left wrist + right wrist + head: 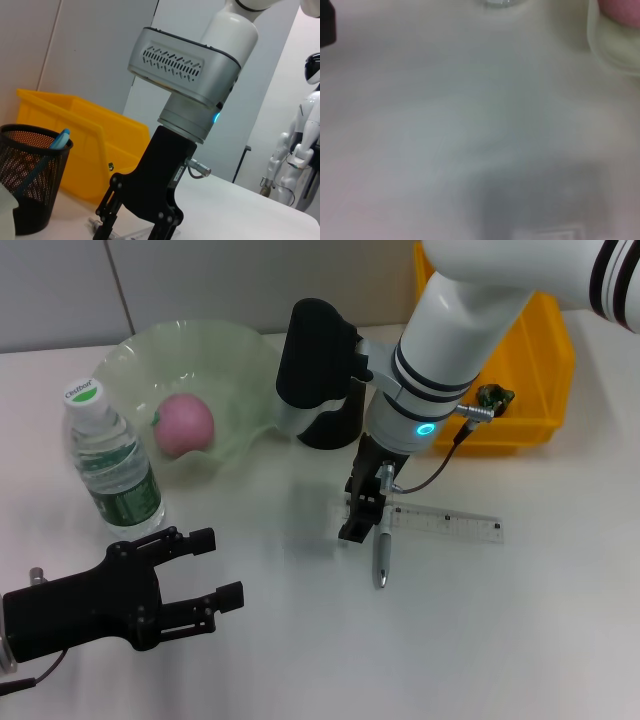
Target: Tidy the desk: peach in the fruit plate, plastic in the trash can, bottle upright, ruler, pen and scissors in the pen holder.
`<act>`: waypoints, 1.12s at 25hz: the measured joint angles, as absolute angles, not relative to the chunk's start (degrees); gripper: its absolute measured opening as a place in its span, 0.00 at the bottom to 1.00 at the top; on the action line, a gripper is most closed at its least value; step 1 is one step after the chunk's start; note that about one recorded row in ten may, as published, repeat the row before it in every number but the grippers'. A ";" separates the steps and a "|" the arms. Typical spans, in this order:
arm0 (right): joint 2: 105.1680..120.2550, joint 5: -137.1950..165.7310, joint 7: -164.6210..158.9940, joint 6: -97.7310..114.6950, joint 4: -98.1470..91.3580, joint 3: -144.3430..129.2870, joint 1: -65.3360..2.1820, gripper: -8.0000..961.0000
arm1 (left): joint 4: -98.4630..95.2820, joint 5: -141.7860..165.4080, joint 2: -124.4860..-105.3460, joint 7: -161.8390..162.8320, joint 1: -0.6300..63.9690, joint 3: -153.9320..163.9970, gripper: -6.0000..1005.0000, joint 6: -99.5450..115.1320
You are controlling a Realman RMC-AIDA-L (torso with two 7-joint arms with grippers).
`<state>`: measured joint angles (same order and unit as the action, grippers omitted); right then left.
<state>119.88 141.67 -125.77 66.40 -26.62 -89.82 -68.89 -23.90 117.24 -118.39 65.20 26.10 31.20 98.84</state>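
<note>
White desk (520, 640) — bottle (112, 465), plate (225, 360), ruler (450, 521), pen (381, 558).

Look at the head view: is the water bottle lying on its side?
No, the water bottle stands upright on the table, cap up, beside the fruit plate that holds the peach.

White right arm (455, 330) with black rings, a glowing blue light, a dark cable and black right claw (365, 502); the left claw (195, 575) is black too.
</note>
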 joint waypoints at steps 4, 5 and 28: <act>119.87 141.67 -125.80 66.35 -26.72 -89.91 -68.89 0.68 | -23.90 117.21 -118.39 65.27 26.06 30.94 0.84 98.87; 119.87 141.67 -125.80 66.35 -26.72 -89.91 -68.89 0.68 | -23.90 117.21 -118.39 65.27 26.06 30.94 0.84 98.87; 119.87 141.94 -125.94 65.62 -26.63 -90.00 -68.26 0.52 | -23.90 117.15 -118.39 65.82 26.07 30.84 0.84 99.07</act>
